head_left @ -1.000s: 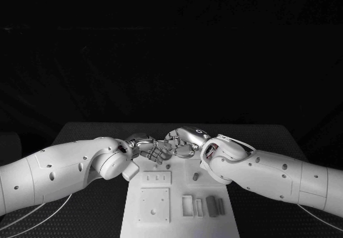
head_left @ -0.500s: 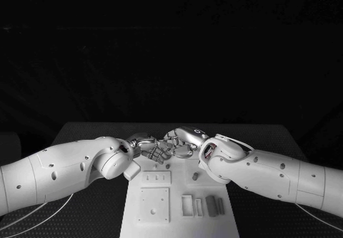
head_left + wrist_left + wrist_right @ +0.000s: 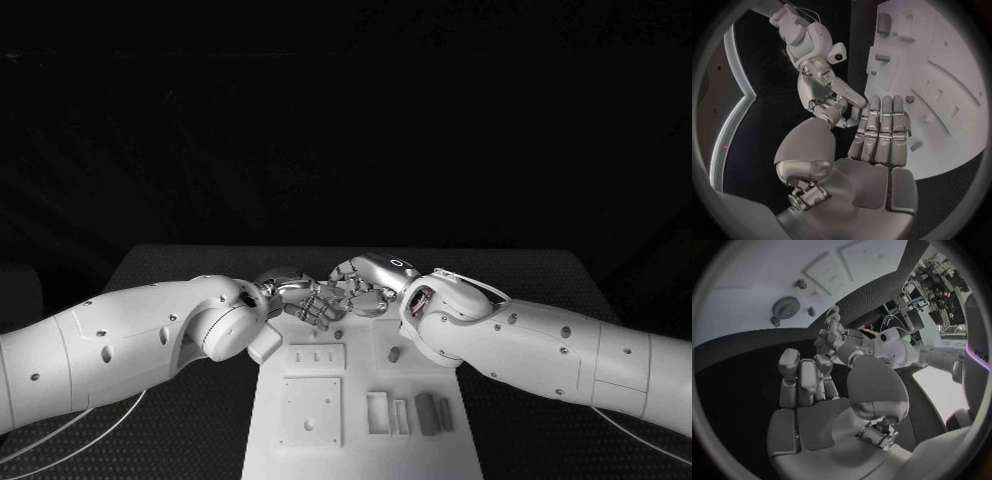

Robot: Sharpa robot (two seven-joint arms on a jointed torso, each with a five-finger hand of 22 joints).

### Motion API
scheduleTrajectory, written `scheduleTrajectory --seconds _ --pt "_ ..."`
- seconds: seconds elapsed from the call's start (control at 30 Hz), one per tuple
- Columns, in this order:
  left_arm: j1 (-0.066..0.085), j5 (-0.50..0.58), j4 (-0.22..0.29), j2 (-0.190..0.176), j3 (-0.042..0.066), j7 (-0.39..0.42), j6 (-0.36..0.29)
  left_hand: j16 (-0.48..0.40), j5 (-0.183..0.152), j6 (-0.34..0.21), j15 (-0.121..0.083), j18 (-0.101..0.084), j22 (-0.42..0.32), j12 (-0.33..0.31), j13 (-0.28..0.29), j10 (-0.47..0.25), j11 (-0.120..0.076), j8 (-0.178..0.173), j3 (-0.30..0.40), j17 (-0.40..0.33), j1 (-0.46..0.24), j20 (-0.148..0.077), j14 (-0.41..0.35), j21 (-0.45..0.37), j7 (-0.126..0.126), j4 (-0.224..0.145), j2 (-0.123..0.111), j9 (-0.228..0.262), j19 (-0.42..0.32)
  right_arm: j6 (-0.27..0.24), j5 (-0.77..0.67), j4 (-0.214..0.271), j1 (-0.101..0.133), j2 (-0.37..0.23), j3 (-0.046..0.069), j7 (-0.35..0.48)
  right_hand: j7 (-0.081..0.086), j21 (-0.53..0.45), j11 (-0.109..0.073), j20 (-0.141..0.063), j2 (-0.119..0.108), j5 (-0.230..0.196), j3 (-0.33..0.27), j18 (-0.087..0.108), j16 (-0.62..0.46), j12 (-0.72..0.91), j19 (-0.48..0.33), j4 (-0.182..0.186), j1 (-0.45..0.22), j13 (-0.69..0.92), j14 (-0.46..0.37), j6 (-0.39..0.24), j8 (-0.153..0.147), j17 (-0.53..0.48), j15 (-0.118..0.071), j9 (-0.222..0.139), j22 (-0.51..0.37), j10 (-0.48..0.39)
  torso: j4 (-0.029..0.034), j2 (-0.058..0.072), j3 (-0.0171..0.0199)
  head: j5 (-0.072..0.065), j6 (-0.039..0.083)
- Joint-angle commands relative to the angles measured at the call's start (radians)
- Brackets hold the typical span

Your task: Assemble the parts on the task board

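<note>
The task board [image 3: 361, 420] lies on the black table [image 3: 188, 262] just below both hands, its small grey parts [image 3: 427, 412] lying in a row toward the right arm's side. The left hand [image 3: 296, 298] and right hand [image 3: 364, 285] meet fingertip to fingertip above the board's far end — likely working a small piece between them. Whether either one holds anything, I cannot tell.
</note>
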Motion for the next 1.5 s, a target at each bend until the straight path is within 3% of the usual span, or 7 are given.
scheduleTrajectory --seconds 0.03,0.2,0.63,0.77,1.23,1.27,1.5 --pt "0.002 0.000 0.000 0.000 0.002 0.028 0.012 -0.003 0.002 0.009 -0.001 0.011 0.002 0.005 0.002 0.009 0.000 0.003 0.012 0.002 0.002 -0.002 0.007 -0.003 0.001 0.000 0.015 0.001 0.007 0.023 -0.003 0.000 -0.002 -0.001 -0.001 0.004 0.005 0.002 -0.003 -0.006 0.001 0.001 -0.005 0.099 -0.001 -0.001 -0.001 0.001 0.008 0.000 0.001 0.137 0.004 -0.002 -0.006 0.002 -0.001 -0.004 -0.0015 0.000 0.0001 0.000 -0.001" --pt "0.002 0.002 -0.003 0.002 0.002 0.029 0.012 -0.006 0.001 0.012 -0.001 0.008 0.004 0.003 0.005 0.010 0.000 0.000 0.029 0.005 -0.001 -0.003 0.008 -0.005 0.001 0.008 0.028 -0.002 0.007 0.026 -0.002 0.006 -0.002 -0.002 -0.001 0.006 0.005 0.002 -0.003 -0.006 0.001 0.001 -0.005 0.099 -0.001 -0.002 -0.001 0.001 0.008 0.000 0.001 0.137 0.004 -0.001 -0.006 0.002 -0.001 -0.004 -0.0007 0.000 0.0003 0.000 -0.001" --pt "0.002 0.011 -0.005 0.003 0.002 0.023 0.021 -0.012 0.001 0.013 -0.001 0.006 0.009 -0.004 0.010 0.009 0.001 -0.006 0.024 0.010 -0.046 -0.005 0.008 -0.010 0.003 0.040 0.010 -0.007 0.006 0.028 -0.002 0.007 -0.002 -0.003 -0.001 0.005 0.005 0.002 -0.003 -0.007 0.001 0.001 -0.005 0.099 -0.001 -0.002 -0.001 0.001 0.008 0.000 0.002 0.136 0.004 -0.001 -0.006 0.003 -0.001 -0.003 -0.0006 0.000 0.0001 0.000 -0.003" --pt "0.002 0.011 -0.005 0.002 0.002 0.020 0.024 -0.014 0.003 0.015 -0.002 0.006 0.011 -0.005 0.011 0.010 0.000 -0.006 0.032 0.012 -0.043 -0.006 0.009 -0.011 0.002 0.042 0.024 -0.007 0.006 0.028 -0.002 0.008 -0.002 -0.004 -0.001 0.005 0.005 0.002 -0.003 -0.007 0.001 0.001 -0.005 0.099 -0.002 -0.002 -0.001 0.001 0.008 0.000 0.002 0.136 0.004 -0.002 -0.006 0.003 -0.001 -0.003 -0.0004 0.000 0.0002 0.000 -0.004" --pt "0.002 0.000 -0.007 0.006 0.002 0.006 0.023 -0.022 0.025 0.026 -0.005 0.002 0.025 -0.009 0.022 0.018 -0.004 -0.008 0.082 0.022 0.006 -0.007 0.017 -0.015 -0.004 -0.030 0.042 -0.011 0.009 0.028 -0.002 0.010 -0.002 -0.005 -0.001 0.005 0.005 0.001 -0.003 -0.007 0.001 0.001 -0.005 0.099 -0.002 -0.003 -0.001 0.001 0.008 0.000 0.002 0.136 0.004 -0.002 -0.006 0.003 -0.002 -0.003 -0.0006 0.000 0.0004 0.000 -0.008" --pt "0.002 0.000 -0.008 0.006 0.002 0.006 0.020 -0.022 0.059 0.031 -0.005 0.000 0.027 -0.009 0.024 0.021 -0.006 -0.007 0.090 0.024 0.008 -0.008 0.021 -0.017 -0.006 -0.041 0.047 -0.010 0.008 0.029 -0.002 0.010 -0.002 -0.005 -0.001 0.005 0.005 0.001 -0.003 -0.007 0.001 0.001 -0.005 0.099 -0.002 -0.003 -0.001 0.001 0.008 0.000 0.002 0.136 0.004 -0.001 -0.006 0.003 -0.002 -0.003 -0.0005 0.000 0.0004 0.000 -0.008" --pt "0.001 0.001 -0.009 0.010 0.002 0.011 0.010 -0.025 0.170 0.048 -0.012 -0.008 0.040 -0.009 0.036 0.037 -0.013 -0.002 0.106 0.036 -0.018 -0.015 0.036 -0.021 -0.016 -0.071 0.055 -0.009 0.014 0.034 -0.002 0.005 -0.003 -0.002 -0.001 0.005 0.005 0.001 -0.003 -0.007 0.001 0.001 -0.005 0.099 -0.002 -0.003 -0.001 0.001 0.008 0.000 0.002 0.136 0.004 -0.002 -0.006 0.003 -0.002 -0.002 -0.0011 0.000 0.0006 0.000 -0.009"
